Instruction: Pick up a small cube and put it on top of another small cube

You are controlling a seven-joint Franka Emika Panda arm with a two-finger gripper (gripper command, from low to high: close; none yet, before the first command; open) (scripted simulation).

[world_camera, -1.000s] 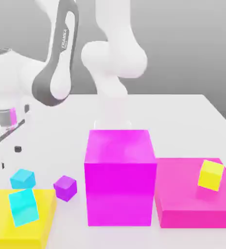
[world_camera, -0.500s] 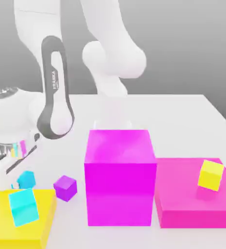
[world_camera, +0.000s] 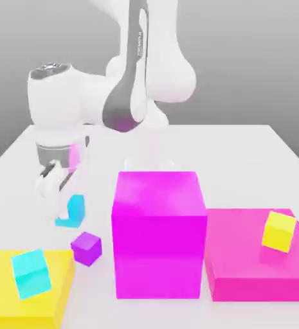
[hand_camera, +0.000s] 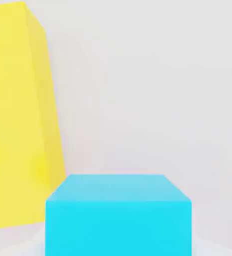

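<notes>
Pale, near-white tabletop (world_camera: 222, 167), far edge straight | grey backdrop (world_camera: 242, 71), plain, darker toward the table's edge | light bright, even

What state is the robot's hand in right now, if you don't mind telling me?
Hand: closed on a small cyan cube.

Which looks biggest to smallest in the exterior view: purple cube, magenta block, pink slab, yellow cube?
1. Magenta block
2. Pink slab
Yellow cube and purple cube: too alike to rank.
</notes>
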